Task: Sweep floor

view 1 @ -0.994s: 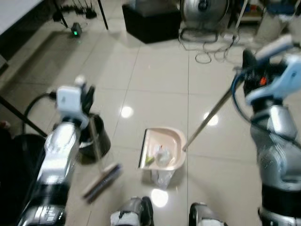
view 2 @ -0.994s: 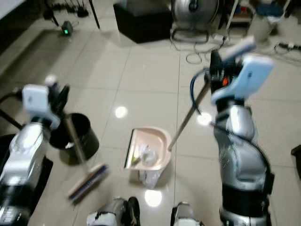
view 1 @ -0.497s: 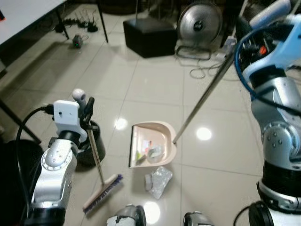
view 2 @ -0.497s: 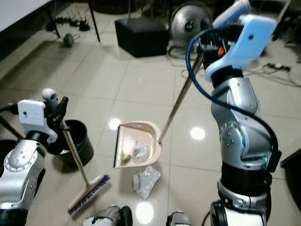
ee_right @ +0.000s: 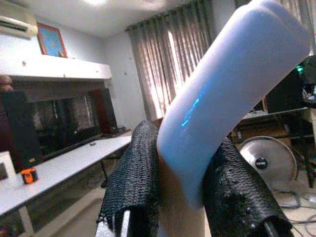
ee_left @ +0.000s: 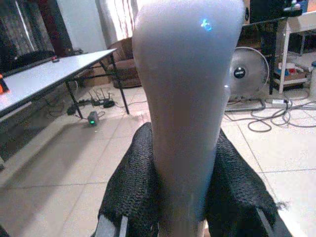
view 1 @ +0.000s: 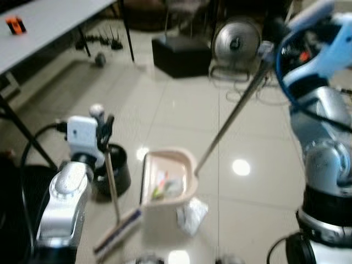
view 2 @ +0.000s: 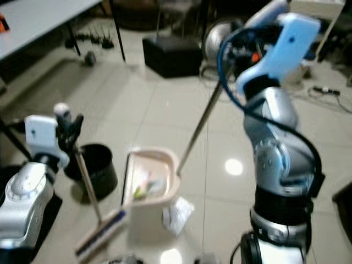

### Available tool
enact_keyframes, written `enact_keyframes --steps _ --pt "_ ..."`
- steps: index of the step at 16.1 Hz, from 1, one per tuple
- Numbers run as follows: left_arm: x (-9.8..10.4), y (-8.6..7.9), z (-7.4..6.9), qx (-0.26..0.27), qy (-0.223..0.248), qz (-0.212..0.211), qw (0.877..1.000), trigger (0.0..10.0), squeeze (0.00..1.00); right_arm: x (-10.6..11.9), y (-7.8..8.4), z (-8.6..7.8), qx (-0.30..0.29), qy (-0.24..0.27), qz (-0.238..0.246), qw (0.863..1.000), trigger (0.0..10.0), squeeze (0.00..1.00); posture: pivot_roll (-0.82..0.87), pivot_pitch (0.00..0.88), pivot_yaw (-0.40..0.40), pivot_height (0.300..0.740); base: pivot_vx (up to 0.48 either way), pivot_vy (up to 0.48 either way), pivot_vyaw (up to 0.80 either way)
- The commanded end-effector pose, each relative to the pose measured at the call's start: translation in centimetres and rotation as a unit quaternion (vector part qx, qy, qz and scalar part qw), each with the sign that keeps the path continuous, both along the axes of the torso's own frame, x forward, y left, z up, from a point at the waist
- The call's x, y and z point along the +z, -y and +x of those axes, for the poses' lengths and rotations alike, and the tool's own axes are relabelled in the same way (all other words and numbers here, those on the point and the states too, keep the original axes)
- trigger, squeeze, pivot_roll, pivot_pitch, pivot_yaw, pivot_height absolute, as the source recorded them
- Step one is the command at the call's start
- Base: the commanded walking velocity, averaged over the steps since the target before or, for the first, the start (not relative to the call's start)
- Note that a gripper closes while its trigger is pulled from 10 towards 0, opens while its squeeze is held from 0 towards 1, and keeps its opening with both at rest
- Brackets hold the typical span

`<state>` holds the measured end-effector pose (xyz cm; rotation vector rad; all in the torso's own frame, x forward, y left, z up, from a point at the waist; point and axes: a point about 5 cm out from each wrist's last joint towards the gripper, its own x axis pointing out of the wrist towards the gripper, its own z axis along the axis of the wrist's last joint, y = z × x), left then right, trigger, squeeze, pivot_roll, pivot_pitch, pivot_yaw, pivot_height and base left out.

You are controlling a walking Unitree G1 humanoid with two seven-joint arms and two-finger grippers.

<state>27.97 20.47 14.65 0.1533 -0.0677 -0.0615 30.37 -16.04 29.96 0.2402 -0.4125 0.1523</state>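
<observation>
My left gripper (view 1: pixel 103 133) is shut on the thin handle of a broom (view 1: pixel 113 190); the brush head (view 1: pixel 117 237) rests on the tiles by my left side. In the left wrist view the grey handle top (ee_left: pixel 183 98) is clamped between the black fingers (ee_left: pixel 131 187). My right gripper (view 1: pixel 268 52), held high, is shut on the long metal pole (view 1: pixel 228 118) of a beige dustpan (view 1: pixel 165 184). The pan hangs tilted just above the floor with bits of litter inside. A crumpled clear wrapper (view 1: pixel 192 215) lies on the tiles beside the pan.
A black bin (view 1: pixel 114 175) stands just left of the dustpan. Farther off are a black box (view 1: pixel 181 55), a floor fan (view 1: pixel 236 39) with cables, and a grey table (view 1: pixel 49 22) with dark legs on the left.
The dustpan has lifted off the floor and swung left toward the black bin. The wrapper stays on the tiles. The view has tilted up a little.
</observation>
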Motion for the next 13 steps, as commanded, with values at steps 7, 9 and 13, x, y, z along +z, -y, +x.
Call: enact_keyframes --steps 7,9,13 --pt "1.22 1.17 0.32 -0.02 0.02 0.047 0.998 10.0 0.0 0.44 1.18 -0.71 -0.023 0.007 0.016 1.0 10.0 0.0 -0.06 0.005 0.073 0.74 0.0 0.103 0.0" --pt "0.9 1.17 0.06 -0.01 0.013 0.012 1.0 10.0 0.0 0.38 1.26 -0.63 -0.025 0.004 0.015 1.0 10.0 0.0 -0.06 0.008 0.071 0.74 0.0 -0.24 0.0" --pt "0.82 1.48 0.12 -0.01 0.009 0.013 1.0 10.0 0.0 0.48 1.29 -0.46 -0.026 0.003 0.005 1.0 10.0 0.0 -0.06 0.01 0.061 0.74 0.0 0.0 0.0"
